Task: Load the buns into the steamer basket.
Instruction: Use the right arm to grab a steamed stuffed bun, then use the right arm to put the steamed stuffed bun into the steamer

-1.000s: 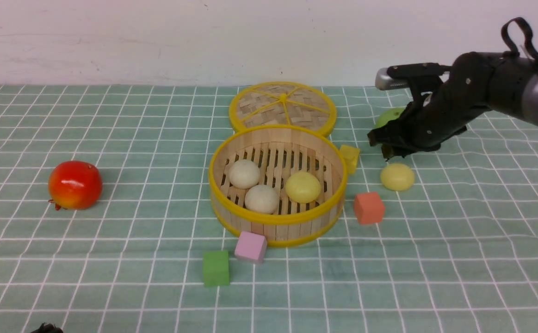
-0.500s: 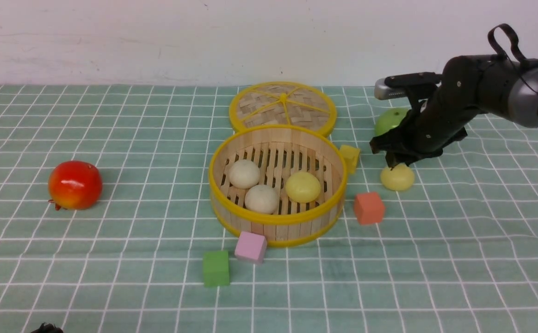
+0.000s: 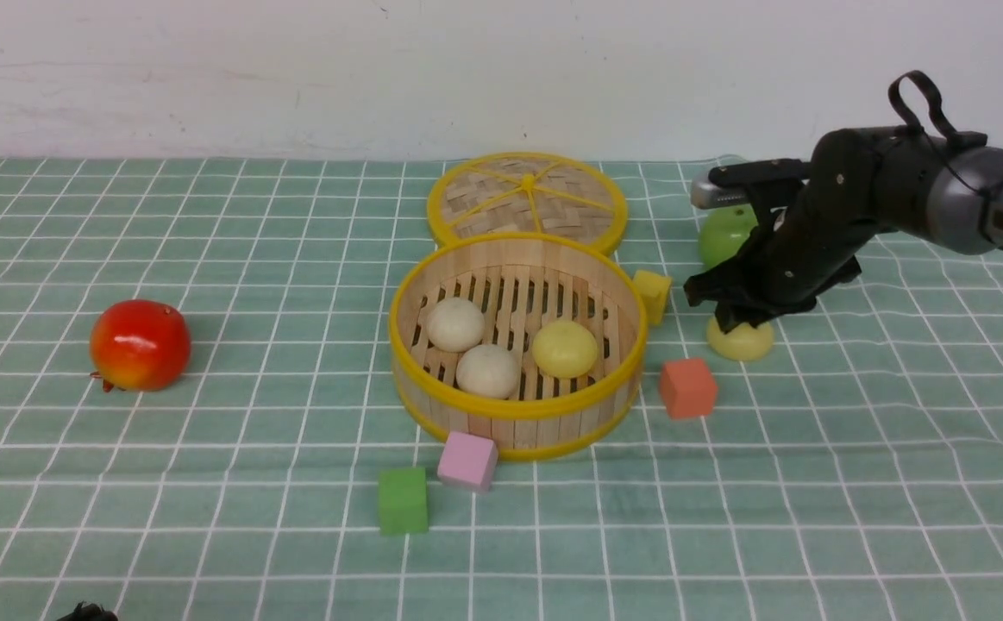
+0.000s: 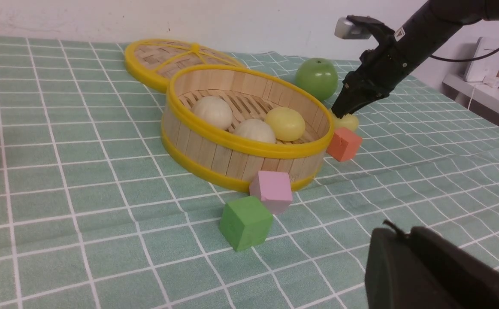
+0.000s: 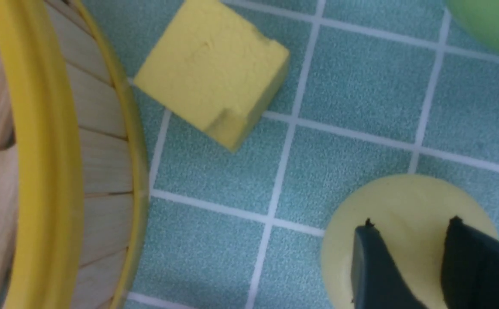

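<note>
Where your right tool stands: your right tool is down on the top of the fourth bun, to the right of the steamer basket.
Right tool state: in the right wrist view its two fingers stand close together with only a narrow gap, tips at the top of this bun; you cannot tell whether they pinch it or only touch it.
Fourth bun: pale yellow, it lies on the bench outside the basket, between the green apple behind it and the orange cube in front.
Inside the basket: you have three buns on the slatted floor, two off-white buns close together on the left side and one pale yellow bun on the right side.
Left tool: only a dark part of your left tool shows at the edge of the left wrist view; how its jaws stand, you cannot tell.
Lid: the woven lid lies flat just behind the basket.
Cubes: the yellow cube is just beside the basket's right wall, the pink cube against its front wall, the green cube beside the pink one.
Red apple: the red apple sits well apart, on the left.
</note>
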Controlling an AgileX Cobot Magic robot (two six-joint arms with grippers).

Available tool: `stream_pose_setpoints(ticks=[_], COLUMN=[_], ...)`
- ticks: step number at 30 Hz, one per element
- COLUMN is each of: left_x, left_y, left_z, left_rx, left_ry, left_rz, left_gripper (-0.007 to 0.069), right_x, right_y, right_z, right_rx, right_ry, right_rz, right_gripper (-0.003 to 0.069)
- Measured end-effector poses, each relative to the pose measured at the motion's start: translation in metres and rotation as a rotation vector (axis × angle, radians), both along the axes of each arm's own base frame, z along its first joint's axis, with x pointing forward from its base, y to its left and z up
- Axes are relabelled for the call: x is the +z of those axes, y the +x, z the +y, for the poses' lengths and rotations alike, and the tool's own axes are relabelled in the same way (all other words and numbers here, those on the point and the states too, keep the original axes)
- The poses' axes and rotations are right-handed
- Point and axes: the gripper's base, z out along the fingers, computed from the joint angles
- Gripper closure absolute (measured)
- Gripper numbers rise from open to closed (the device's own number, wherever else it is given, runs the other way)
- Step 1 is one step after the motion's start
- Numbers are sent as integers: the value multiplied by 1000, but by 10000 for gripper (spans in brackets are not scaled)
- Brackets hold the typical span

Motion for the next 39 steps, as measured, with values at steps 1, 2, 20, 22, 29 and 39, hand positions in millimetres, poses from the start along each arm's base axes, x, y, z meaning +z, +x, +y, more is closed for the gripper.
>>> stream_pose_setpoints(ticks=[1, 2, 20, 22, 29, 39], left_x=[0, 0, 0, 0, 0, 0], left_y=[0, 0, 0, 0, 0, 0], left_z=[0, 0, 0, 0, 0, 0], left_rx=[0, 0, 0, 0, 0, 0], left_ry=[0, 0, 0, 0, 0, 0], left_rz=[0, 0, 0, 0, 0, 0], left_gripper=[584, 580, 575, 575, 575, 567], right_x=[0, 0, 86, 98, 92, 25], right_y=[0, 0, -25, -31, -39, -19], right_z=[0, -1, 16, 37, 103, 138], right_rx=[0, 3, 144, 199, 326, 346], right_ry=[-1, -8, -4, 47, 137, 96], right_rz=[0, -1, -165, -216, -311, -380], right_gripper=[446, 484, 659, 659, 654, 524])
